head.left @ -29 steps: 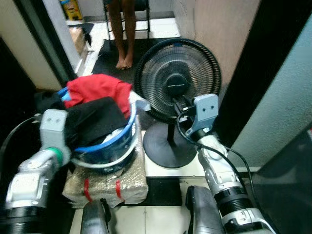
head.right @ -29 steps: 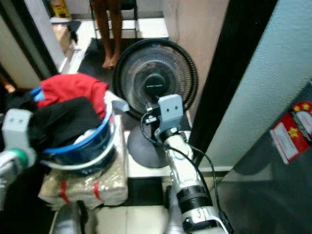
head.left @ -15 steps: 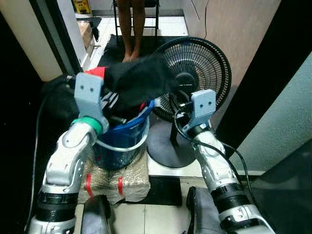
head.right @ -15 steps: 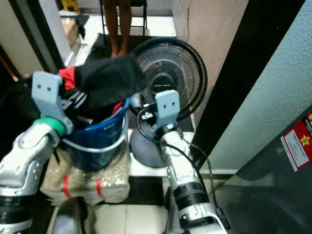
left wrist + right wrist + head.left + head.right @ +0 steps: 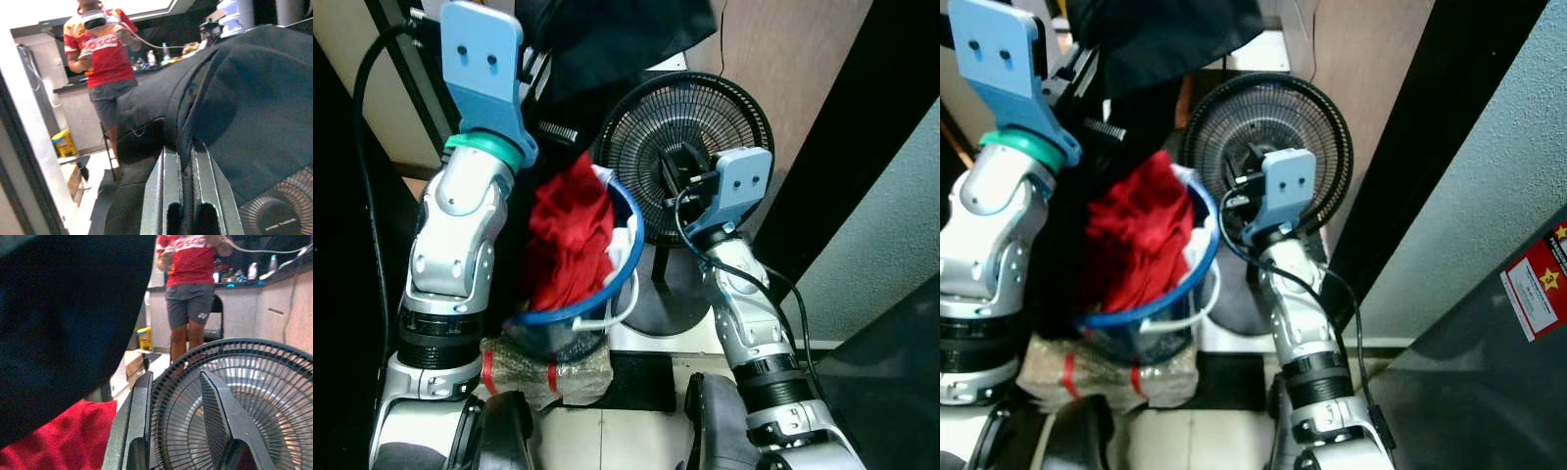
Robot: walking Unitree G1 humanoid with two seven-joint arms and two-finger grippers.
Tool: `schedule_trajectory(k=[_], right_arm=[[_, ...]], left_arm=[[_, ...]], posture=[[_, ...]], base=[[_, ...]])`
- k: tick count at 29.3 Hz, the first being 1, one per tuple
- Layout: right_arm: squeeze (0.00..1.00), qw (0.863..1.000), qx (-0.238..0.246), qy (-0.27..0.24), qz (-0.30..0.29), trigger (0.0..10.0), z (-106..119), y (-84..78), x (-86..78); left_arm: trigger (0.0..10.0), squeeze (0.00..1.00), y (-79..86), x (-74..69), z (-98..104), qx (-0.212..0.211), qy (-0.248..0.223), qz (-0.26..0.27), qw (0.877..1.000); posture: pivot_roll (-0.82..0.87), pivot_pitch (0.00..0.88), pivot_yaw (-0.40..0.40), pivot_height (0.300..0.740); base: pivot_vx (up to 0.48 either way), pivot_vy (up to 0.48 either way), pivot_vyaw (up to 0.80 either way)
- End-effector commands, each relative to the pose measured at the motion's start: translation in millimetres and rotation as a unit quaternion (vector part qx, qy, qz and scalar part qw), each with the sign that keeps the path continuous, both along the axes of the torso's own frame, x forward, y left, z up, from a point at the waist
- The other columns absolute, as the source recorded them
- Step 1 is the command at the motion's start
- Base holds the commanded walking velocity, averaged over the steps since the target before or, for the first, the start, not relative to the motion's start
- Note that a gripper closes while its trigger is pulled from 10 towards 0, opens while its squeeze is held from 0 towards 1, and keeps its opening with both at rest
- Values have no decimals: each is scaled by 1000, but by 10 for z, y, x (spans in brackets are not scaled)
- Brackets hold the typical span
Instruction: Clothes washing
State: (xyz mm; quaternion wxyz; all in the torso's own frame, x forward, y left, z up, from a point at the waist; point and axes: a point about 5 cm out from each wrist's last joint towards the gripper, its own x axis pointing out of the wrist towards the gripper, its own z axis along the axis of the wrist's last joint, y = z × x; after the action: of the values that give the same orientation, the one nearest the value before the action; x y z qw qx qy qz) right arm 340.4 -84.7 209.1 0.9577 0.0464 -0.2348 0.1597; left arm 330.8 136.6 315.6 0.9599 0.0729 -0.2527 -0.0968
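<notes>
Left end effector (image 5: 182,161) clenched on black garment (image 5: 244,107), right end effector (image 5: 183,396) released facing fan (image 5: 685,162), red clothes (image 5: 570,240) in basket (image 5: 631,230)

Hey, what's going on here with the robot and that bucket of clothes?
The left gripper is shut on a black garment and holds it high above the blue plastic bucket, where a red garment lies. The right gripper is open and holds nothing, in front of a black standing fan. A person in a red shirt stands beyond.

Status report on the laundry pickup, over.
Left gripper raised, shut on black garment. Right gripper open, idle by the fan. Red garment in blue basket.
</notes>
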Motion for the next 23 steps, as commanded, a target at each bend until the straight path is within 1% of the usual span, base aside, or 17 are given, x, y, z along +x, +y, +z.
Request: schedule_trajectory(k=[1, 8, 11, 13, 14, 15, 16, 17, 18, 21, 23], right_arm=[[0, 1000, 4, 7, 0, 10000, -21, -7, -13], [0, 1000, 2, 11, 0, 10000, -32, -13, -25], [0, 1000, 1, 12, 1, 10000, -31, -14, -22], [0, 1000, 1, 7, 2, 10000, -8, -7, -25], [0, 1000, 2, 5, 3, 10000, 6, -4, -28], [0, 1000, 2, 2, 2, 10000, 25, -5, -34], [0, 1000, 2, 2, 2, 10000, 25, -5, -34], [0, 1000, 3, 0, 2, 10000, 36, -7, -38], [0, 1000, 3, 0, 2, 10000, 36, -7, -38], [0, 1000, 12, -8, -5, 10000, 83, -41, -54], [0, 1000, 23, -12, -6, 10000, 113, -68, -61]], left_arm=[[10000, 0, 56, 32, -71, 4, 15, 25, 1000], [10000, 0, 90, 63, -133, 7, 19, 39, 999], [10000, 0, 101, 67, -127, 5, 19, 45, 999], [10000, 0, 124, 60, -74, 2, 4, 51, 999], [10000, 0, 122, 47, -46, 3, -4, 48, 999], [10000, 0, 97, 16, -23, 8, -10, 33, 999], [10000, 0, 97, 16, -23, 8, -10, 33, 999], [10000, 0, 76, -6, -12, 12, -13, 22, 1000], [10000, 0, 76, -6, -12, 12, -13, 22, 1000], [10000, 0, 22, -73, -31, 30, -13, 0, 999], [10000, 0, 3, -113, -48, 33, -10, -11, 999]], posture=[[8, 0, 39, 395], [11, 3, 37, 395], [13, 3, 35, 395], [11, 3, 36, 395], [10, 3, 36, 395], [8, 3, 37, 395], [8, 3, 37, 395], [9, 4, 37, 395], [9, 4, 37, 395], [9, 5, 38, 395], [10, 5, 39, 395]], base=[[0, 0, 0], [0, 0, 0], [0, 0, 0], [0, 0, 0], [0, 0, 0], [0, 0, 0], [0, 0, 0], [0, 0, 0], [0, 0, 0], [0, 0, 0], [0, 0, 0]])
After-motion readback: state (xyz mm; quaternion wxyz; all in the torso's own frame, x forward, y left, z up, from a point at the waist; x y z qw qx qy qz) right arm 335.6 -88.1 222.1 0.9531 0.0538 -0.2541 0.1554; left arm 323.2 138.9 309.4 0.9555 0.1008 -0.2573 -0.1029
